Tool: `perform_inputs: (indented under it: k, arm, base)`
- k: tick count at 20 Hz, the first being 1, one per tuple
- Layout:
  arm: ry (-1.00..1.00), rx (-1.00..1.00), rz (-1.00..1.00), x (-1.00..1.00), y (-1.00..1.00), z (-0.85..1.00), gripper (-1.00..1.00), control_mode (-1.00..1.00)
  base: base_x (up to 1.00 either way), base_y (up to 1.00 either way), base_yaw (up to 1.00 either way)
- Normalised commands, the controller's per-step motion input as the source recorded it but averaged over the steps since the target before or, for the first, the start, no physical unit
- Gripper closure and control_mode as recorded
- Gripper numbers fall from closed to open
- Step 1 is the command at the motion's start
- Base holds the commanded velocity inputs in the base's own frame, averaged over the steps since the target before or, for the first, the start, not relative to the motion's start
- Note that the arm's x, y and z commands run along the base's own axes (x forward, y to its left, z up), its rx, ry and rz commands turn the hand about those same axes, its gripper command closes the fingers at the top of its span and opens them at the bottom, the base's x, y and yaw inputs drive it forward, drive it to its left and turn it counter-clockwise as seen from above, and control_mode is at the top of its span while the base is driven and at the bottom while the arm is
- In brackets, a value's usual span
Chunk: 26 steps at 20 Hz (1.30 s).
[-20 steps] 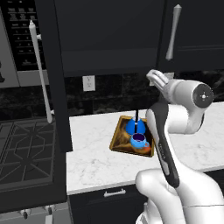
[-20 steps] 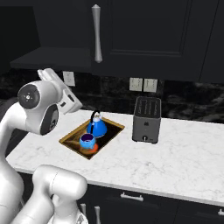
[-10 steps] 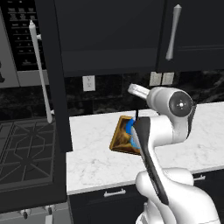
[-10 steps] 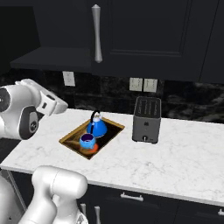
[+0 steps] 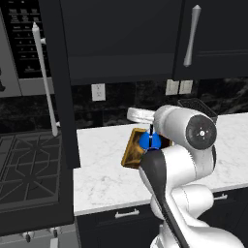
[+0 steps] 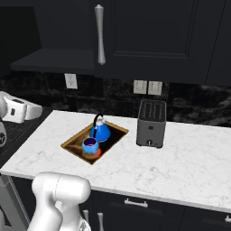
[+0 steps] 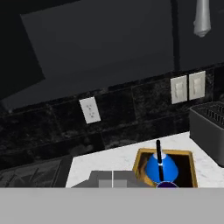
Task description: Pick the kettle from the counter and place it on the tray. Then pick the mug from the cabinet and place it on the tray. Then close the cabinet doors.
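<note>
Here, my gripper (image 7: 113, 183) sits clenched and empty at the hand view's bottom edge. Mid-frame right, the blue cone-shaped kettle (image 6: 99, 131) and small round blue mug (image 6: 90, 145) stand on the golden-brown rimmed tray (image 6: 73, 139).

The kettle (image 6: 99, 131) is bright blue with a thin black handle. The mug (image 6: 90, 145) is blue outside, dark purple inside. The tray (image 6: 72, 139) has a golden-brown rim and a dark interior with an orange-red patch. The desk (image 6: 189, 164) is white marble with faint grey veins. The cabinet doors (image 6: 149, 36) are near-black with light grey bar handles. The toaster (image 6: 151, 123) is dark grey. My arm (image 5: 186, 160) is white with dark joints.
</note>
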Motion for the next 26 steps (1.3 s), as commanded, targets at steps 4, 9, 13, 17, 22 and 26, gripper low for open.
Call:
perform_inputs:
  k: [4, 9, 13, 17, 22, 26]
  arm:
    - [-0.02, -0.2, 0.1, -0.66, 0.67, 0.09, 1.0, -1.0]
    - [-0.27, -0.12, 0.02, -0.6, 0.37, 0.0, 1.0, -1.0]
    - [-0.22, -0.01, 0.0, -0.21, 0.15, 0.0, 1.0, -1.0]
    - [-0.13, -0.02, 0.0, -0.11, 0.11, 0.0, 1.0, -1.0]
    - [-0.15, -0.06, 0.0, -0.15, 0.16, 0.0, 1.0, -1.0]
    - [-0.11, -0.05, 0.0, -0.27, 0.24, 0.0, 1.0, -1.0]
  base:
    - [0.0, 0.0, 0.0]
    - [0.0, 0.0, 0.0]
    - [0.0, 0.0, 0.0]
    - [0.0, 0.0, 0.0]
    - [0.0, 0.0, 0.0]
    - [0.0, 0.0, 0.0]
